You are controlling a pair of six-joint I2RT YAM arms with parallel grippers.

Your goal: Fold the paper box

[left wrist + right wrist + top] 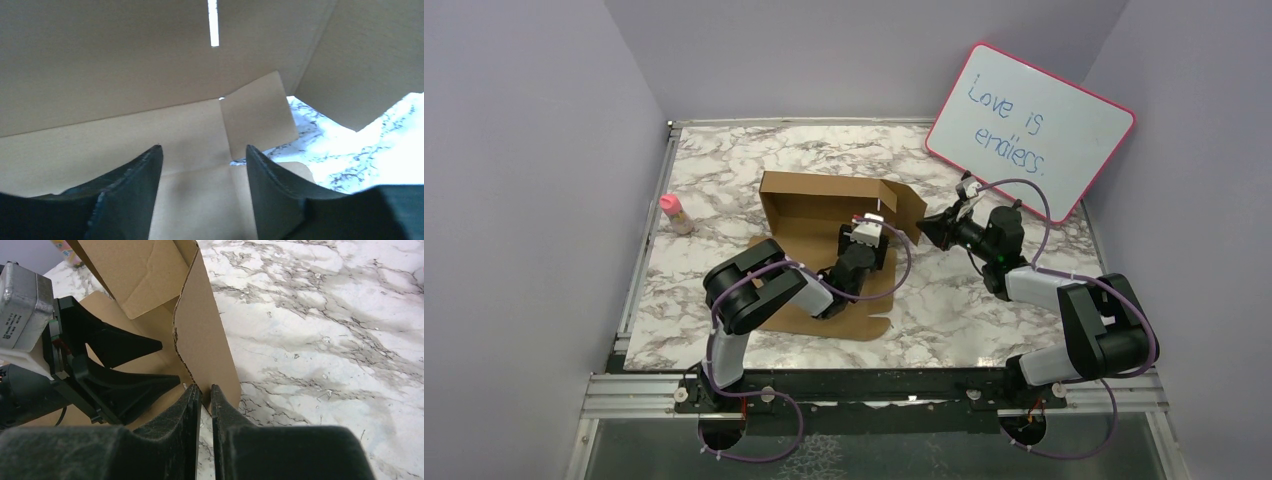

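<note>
Paper box (824,200) sits half-formed in the middle of your counter (984,310), with its back wall and right flap raised. Your pink-framed whiteboard (1029,130) leans at the far right corner. Your left tool (202,150) hangs inside the box, fingers apart, gripping nothing. Your right tool (206,388) is clamped on the raised right flap's edge. A small pink-topped bottle (674,212) stands near the counter's left edge.

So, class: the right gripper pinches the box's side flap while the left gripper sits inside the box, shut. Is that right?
No: the left gripper is open, jaws apart, as the left wrist view shows. The right gripper does pinch the flap of the box.
</note>
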